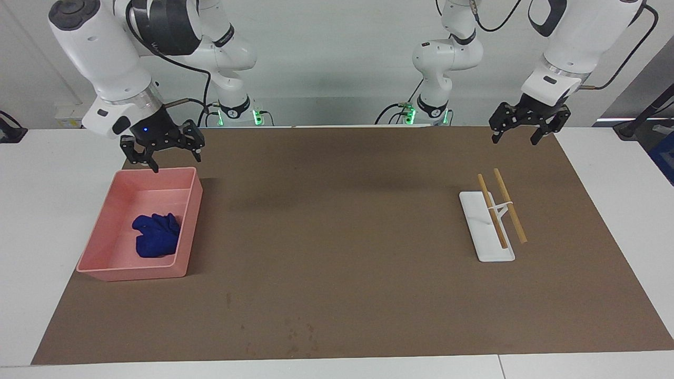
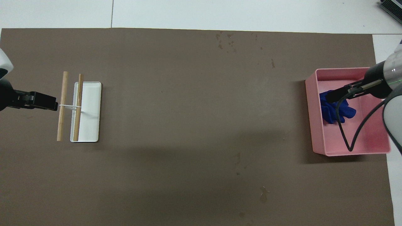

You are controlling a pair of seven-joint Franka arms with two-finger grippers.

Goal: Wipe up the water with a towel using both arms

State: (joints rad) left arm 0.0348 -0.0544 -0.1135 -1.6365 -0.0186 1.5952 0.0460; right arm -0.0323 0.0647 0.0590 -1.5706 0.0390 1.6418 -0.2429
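Both grippers are hanging in the air with their fingers spread apart and nothing between them. On the right arm, the right gripper (image 1: 162, 152) is hovering high over the inside of the pink bin (image 1: 113, 210), its black fingers (image 1: 154, 164) pointing down well above the rim without touching it. From overhead the same gripper (image 2: 337, 95) is covering part of the cloth, but the facing view is showing it well above the bin's contents. Inside the bin the blue towel (image 1: 157, 236) is lying crumpled in a loose bundle on the floor of the bin, toward the wall nearest the middle of the table; overhead it is showing as a lumpy blue heap (image 2: 336, 111) against that same wall. The bin itself is sitting on the brown mat (image 1: 337, 221) at the right arm's end of the table. On the left arm, the left gripper (image 1: 526, 126) is waiting over the mat, about midway between its near and far edges, at the left arm's end of the table. About as far from the robots as that gripper, a white tray (image 1: 487, 239) is resting on the mat with two wooden sticks (image 1: 508, 205) held up above it by a thin white bracket. Out toward the mat's edge farthest from the robots, a narrow dark streak of water (image 2: 273, 64) is sitting on the mat, with small scattered dark specks (image 2: 227, 40) close by, nearer the middle of that edge.
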